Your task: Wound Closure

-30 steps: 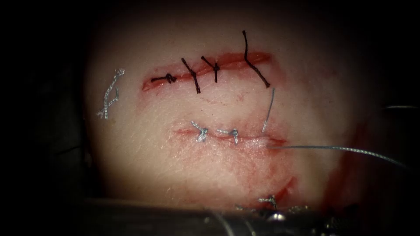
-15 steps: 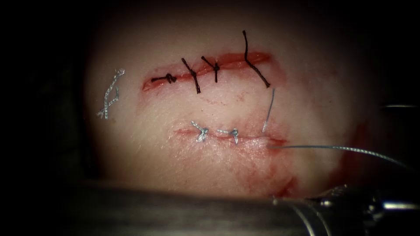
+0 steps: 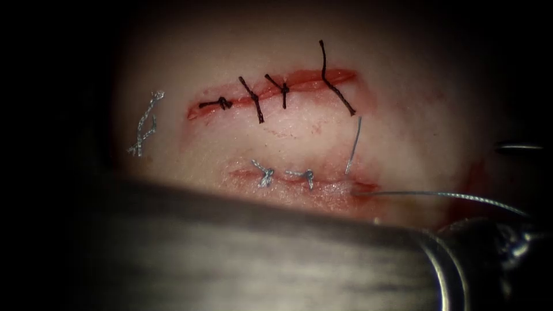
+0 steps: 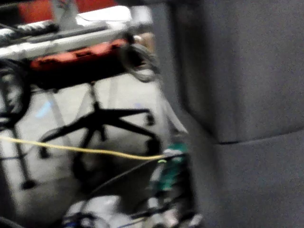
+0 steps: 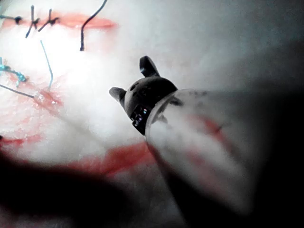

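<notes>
Far to the left of both tools, a loose cut end of pale thread point(image 3: 144, 124) lies on the tissue point(image 3: 403, 115), well apart from either cut. Next comes the upper cut point(image 3: 311, 80), crossed by four black stitches point(image 3: 253, 99). Nearer the camera is the lower cut point(image 3: 299, 179), which carries two knotted pale stitches point(image 3: 265, 173). At the right end of this lower cut a short tail of thread point(image 3: 354, 144) stands up out of the tissue. From the same spot the long thread point(image 3: 449, 196) runs off to the right, towards the left tool point(image 3: 489, 245). That tool's thick shaft point(image 3: 259, 253) lies across the front of the endoscope view, and its wrist sits just under the far end of the thread. Whether this tool grips the thread or anything else cannot be told. In the right wrist view the right tool point(image 5: 130, 78) hangs over bare tissue with its two jaws spread apart and nothing between them. The lower cut's right end and both strands of thread lie well away from its tips, and a smear of red fluid point(image 5: 118, 159) lies on the tissue beneath its wrist. Where the needle is cannot be told.
</notes>
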### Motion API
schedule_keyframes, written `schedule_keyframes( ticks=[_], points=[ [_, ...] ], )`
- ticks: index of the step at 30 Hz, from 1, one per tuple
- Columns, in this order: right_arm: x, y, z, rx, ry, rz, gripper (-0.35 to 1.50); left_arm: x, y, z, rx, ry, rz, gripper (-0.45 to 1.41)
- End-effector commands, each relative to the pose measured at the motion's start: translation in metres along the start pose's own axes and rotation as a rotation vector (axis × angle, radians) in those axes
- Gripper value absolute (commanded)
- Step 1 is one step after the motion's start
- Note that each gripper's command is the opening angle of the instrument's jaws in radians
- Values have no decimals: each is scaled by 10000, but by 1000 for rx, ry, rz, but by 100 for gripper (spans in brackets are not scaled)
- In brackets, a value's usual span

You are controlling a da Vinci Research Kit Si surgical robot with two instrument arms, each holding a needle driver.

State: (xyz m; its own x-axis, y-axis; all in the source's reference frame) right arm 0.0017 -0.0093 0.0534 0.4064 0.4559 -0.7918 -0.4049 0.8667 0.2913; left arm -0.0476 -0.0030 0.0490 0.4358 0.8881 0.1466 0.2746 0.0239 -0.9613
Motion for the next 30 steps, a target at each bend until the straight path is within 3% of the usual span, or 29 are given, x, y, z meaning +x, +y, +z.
schedule_keyframes(
  ticks=[1, 4, 8, 18, 21, 23, 30],
  points=[
    [2, -4, 11, -1, 2, -2, 133, 0, -11, 3, -1, -5, 4, -45],
    [2, -6, 11, -2, 2, -1, 133, -2, -17, -5, -11, -36, 3, -45],
    [3, -7, 10, -2, 1, 0, 132, -5, -23, -20, 29, -108, -98, -45],
    [3, -6, 7, 0, 1, 12, 133, -7, -24, -40, 94, -141, -186, -45],
    [3, -6, 7, -1, 1, 19, 133, -12, -24, -42, 107, -116, -184, -16],
    [3, -6, 7, -1, 1, 19, 133, -13, -27, -41, 112, -111, -180, -11],
    [4, -7, 7, -1, 0, 25, 133, -14, -41, -25, 117, -96, -169, 42]
  ],
)
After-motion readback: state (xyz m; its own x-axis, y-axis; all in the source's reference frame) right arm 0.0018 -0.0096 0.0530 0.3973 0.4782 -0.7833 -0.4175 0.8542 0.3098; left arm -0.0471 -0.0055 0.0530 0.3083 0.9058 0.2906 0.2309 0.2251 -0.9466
